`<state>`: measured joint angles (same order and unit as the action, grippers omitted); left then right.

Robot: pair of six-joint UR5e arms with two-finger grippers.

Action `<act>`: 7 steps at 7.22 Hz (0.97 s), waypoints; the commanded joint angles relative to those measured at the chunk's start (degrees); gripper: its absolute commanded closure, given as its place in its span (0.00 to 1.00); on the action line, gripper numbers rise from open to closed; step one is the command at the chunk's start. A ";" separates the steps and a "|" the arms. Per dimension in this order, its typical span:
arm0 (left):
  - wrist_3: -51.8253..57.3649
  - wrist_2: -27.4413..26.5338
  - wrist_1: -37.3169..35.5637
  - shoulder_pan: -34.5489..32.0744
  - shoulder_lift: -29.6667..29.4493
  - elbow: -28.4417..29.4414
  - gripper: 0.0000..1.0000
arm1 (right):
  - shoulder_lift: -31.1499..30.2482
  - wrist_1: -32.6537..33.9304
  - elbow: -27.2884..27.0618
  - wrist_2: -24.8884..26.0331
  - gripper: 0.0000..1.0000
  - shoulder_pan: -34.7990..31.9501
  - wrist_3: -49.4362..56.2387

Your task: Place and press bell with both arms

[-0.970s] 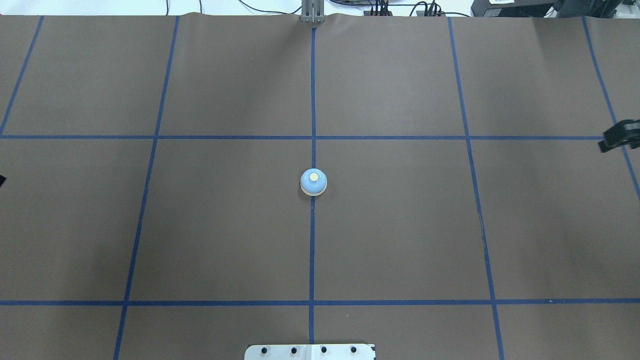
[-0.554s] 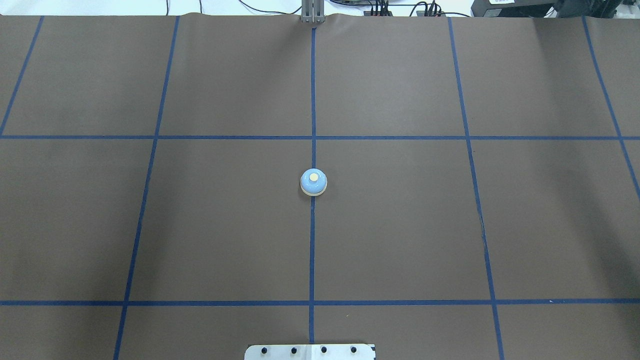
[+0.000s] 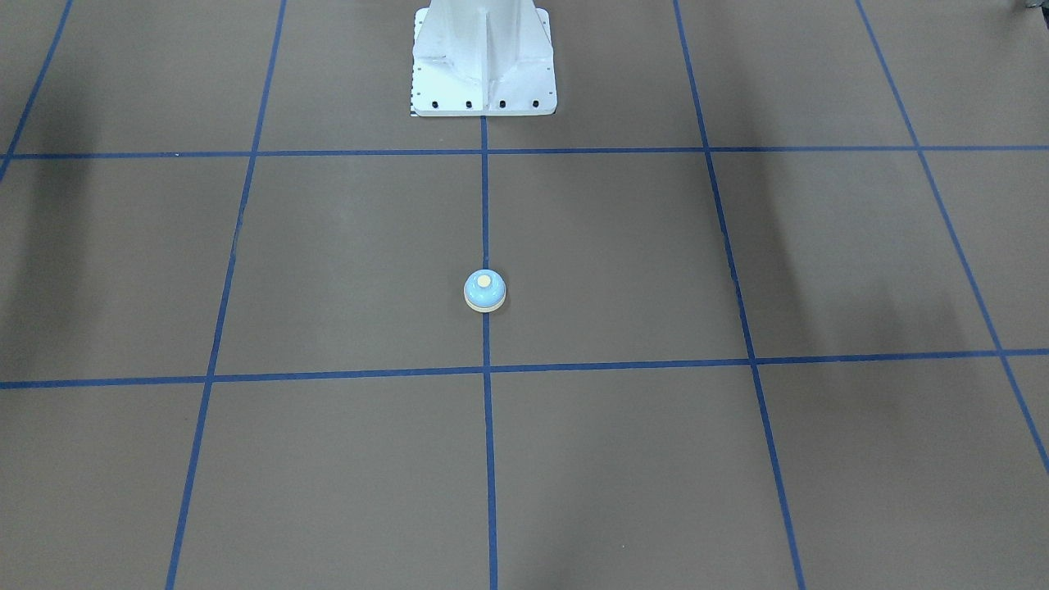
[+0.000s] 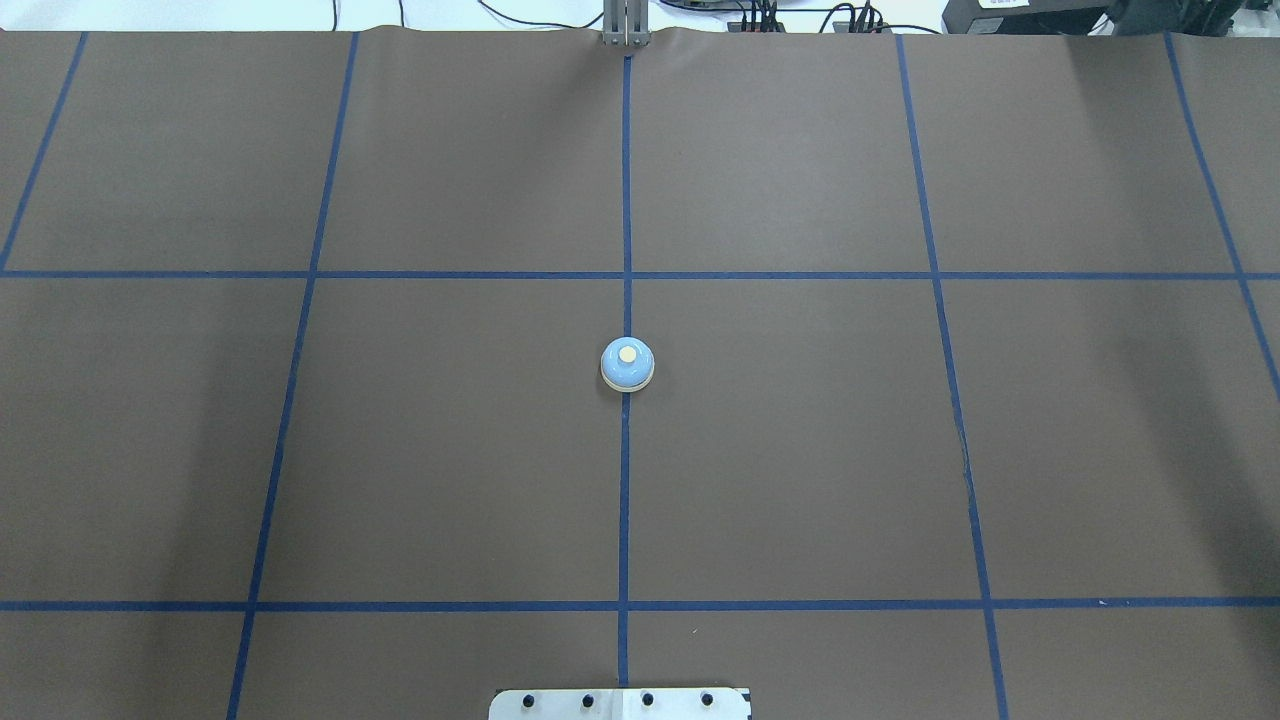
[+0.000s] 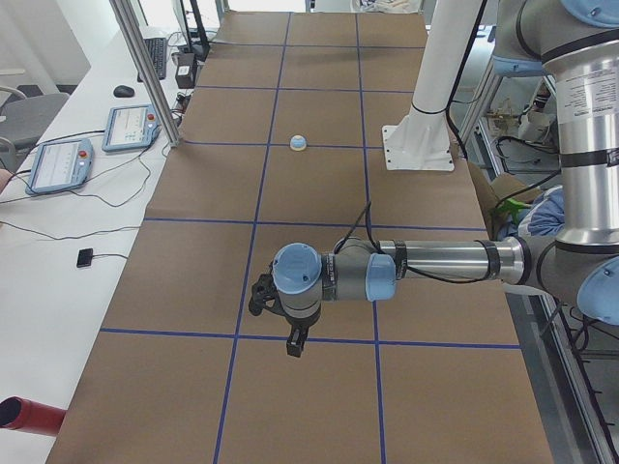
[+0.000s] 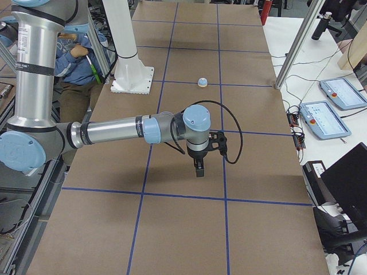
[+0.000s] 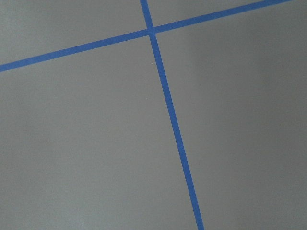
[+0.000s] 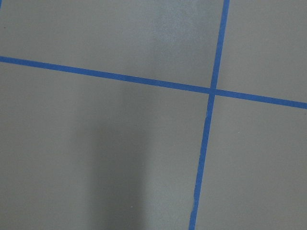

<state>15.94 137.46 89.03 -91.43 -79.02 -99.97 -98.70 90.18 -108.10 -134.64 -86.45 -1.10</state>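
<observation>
The light-blue bell (image 4: 627, 365) with its cream button stands upright on the centre blue tape line of the brown table cover; it also shows in the front view (image 3: 484, 291) and both side views (image 5: 299, 143) (image 6: 202, 82). Both arms are far from it, out at the table's ends, and outside the overhead and front views. The left gripper (image 5: 290, 343) points down above the cover in the left side view; I cannot tell whether it is open or shut. The right gripper (image 6: 198, 169) points down likewise; I cannot tell its state. Both wrist views show only cover and tape lines.
The white bolted pedestal (image 3: 483, 61) stands at the robot's side of the table, behind the bell. Teach pendants (image 5: 58, 164) (image 6: 324, 117) and cables lie on the white side table beyond the far edge. An aluminium post (image 5: 145, 68) rises at that edge.
One second ago the right gripper's tip showed at the overhead view's right edge and a dark tip at its left edge. Both have withdrawn out of that view. The bell has not moved.
</observation>
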 commanded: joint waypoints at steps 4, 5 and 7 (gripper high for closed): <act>-0.48 0.79 0.80 -0.06 -0.08 0.21 0.00 | -0.63 -0.36 0.86 0.43 0.00 0.14 0.22; -0.48 0.79 0.71 -0.15 -0.08 -0.83 0.00 | -0.10 -0.44 2.96 -0.17 0.00 0.14 0.22; -0.65 0.62 -0.08 -0.15 -0.08 -0.75 0.00 | -0.18 -0.44 1.49 -2.54 0.00 0.06 -0.04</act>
<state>15.39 138.21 89.17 -91.56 -79.11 -100.60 -98.93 89.82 -106.14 -135.63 -86.36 -1.05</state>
